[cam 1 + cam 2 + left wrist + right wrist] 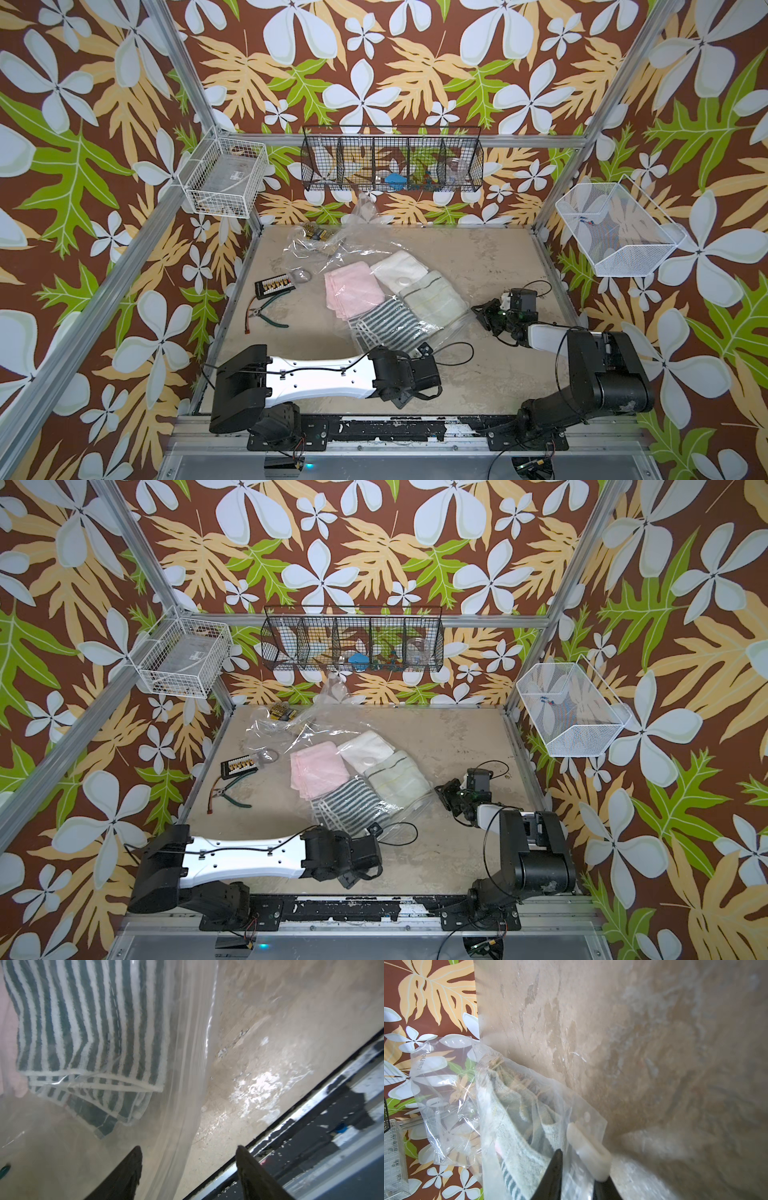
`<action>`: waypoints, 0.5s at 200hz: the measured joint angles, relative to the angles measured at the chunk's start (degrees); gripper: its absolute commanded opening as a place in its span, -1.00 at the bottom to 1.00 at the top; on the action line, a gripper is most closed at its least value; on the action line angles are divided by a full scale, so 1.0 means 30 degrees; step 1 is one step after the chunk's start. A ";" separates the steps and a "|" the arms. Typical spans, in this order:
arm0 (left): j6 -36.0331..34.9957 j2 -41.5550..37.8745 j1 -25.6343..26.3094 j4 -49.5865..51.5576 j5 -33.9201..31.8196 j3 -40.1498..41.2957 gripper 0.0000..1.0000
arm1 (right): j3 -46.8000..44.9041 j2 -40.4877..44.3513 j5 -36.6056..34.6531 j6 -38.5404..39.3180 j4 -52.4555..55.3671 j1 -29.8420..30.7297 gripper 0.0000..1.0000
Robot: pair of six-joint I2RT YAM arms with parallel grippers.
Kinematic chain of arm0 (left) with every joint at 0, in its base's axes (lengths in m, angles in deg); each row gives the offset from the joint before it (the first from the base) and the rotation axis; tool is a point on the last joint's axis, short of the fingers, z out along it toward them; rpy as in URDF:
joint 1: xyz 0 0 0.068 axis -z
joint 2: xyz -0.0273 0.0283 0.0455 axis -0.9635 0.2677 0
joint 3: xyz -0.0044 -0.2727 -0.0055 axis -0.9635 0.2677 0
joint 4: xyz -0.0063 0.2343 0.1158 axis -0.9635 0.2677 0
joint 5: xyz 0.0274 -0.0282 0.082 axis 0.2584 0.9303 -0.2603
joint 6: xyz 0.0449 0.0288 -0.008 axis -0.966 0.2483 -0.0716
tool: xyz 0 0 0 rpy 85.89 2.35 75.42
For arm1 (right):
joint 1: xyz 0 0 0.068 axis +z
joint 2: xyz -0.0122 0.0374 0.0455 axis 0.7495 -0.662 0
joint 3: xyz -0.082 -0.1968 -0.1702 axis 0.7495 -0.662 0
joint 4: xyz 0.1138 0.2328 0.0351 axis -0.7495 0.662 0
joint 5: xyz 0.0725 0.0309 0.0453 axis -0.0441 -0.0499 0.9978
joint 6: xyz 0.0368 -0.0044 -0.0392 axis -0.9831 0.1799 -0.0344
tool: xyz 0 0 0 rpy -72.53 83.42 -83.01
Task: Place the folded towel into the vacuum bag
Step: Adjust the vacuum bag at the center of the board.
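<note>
The vacuum bag (316,251) (286,729) lies crinkled across the table's middle, its round white valve cap (402,281) facing up. Under its clear plastic lie folded towels: pink (353,286), white (395,266), cream (432,301) and a grey-striped towel (386,322) (83,1022) nearest the mouth. My left gripper (188,1146) is open over the bag's zip strip (187,1095), gripping nothing; its wrist hides the fingers in both top views. My right gripper (484,313) (580,1165) straddles the bag's corner, jaws close together, the white slider (588,1153) against one fingertip. Whether they pinch does not show.
Green-handled pliers (270,313) and a black terminal board (276,286) lie left of the bag. Loose clear plastic (365,208) leans on the rear wall under a black wire basket (390,160). White baskets (224,176) (615,232) hang at both sides.
</note>
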 measured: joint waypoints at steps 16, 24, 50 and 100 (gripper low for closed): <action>0.0000 0.0736 0.0415 0.0787 -0.0634 0.0051 0.41 | 0.0080 -0.0095 0.0102 0.0022 0.0000 -0.0087 -0.52; -0.0007 0.0976 0.0517 0.0969 -0.0940 0.0131 0.38 | 0.0131 -0.0153 0.0124 0.0036 0.0007 -0.0146 -0.52; 0.0051 0.1494 0.0597 0.1392 -0.1894 0.0357 0.11 | 0.0284 -0.0328 0.0197 0.0102 0.0000 -0.0233 -0.59; -0.0036 0.1574 0.0787 0.1071 -0.3220 0.0044 -0.77 | 0.0539 -0.0444 0.0554 0.0066 -0.0124 -0.0262 -0.91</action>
